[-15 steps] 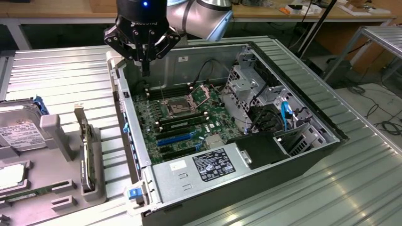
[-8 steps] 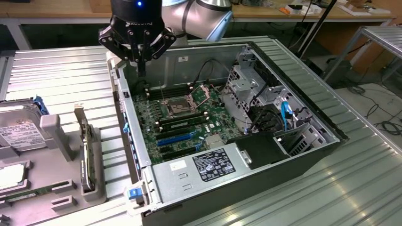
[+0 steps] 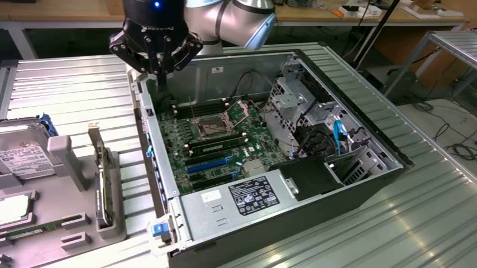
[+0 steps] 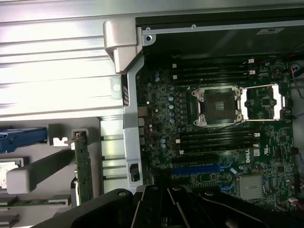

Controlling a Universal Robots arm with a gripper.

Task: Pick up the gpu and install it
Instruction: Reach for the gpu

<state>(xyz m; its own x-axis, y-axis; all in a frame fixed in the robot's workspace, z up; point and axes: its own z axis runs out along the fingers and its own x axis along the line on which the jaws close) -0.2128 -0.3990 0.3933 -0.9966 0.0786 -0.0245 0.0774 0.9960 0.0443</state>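
Note:
The gpu [image 3: 102,173] stands on edge in a grey holder [image 3: 75,162] at the exterior view's left, beside the open computer case [image 3: 358,184]. It is a thin greenish card with a silver end bracket. The wrist view shows it as a narrow green strip, the gpu [image 4: 83,166], outside the case wall. My gripper [image 3: 160,84] hangs over the case's far corner, above the motherboard [image 3: 216,134] edge, well clear of the card. Its dark fingers [image 4: 156,204] are shut together with nothing between them.
A silver hard drive [image 3: 22,153] and a green memory stick [image 3: 37,228] lie in the holder tray at the left. Inside the case are the CPU socket [image 4: 218,104], blue slots [image 4: 199,168], a power supply [image 3: 253,195] and cables [image 3: 339,137]. The ribbed metal table [image 3: 67,89] surrounds everything.

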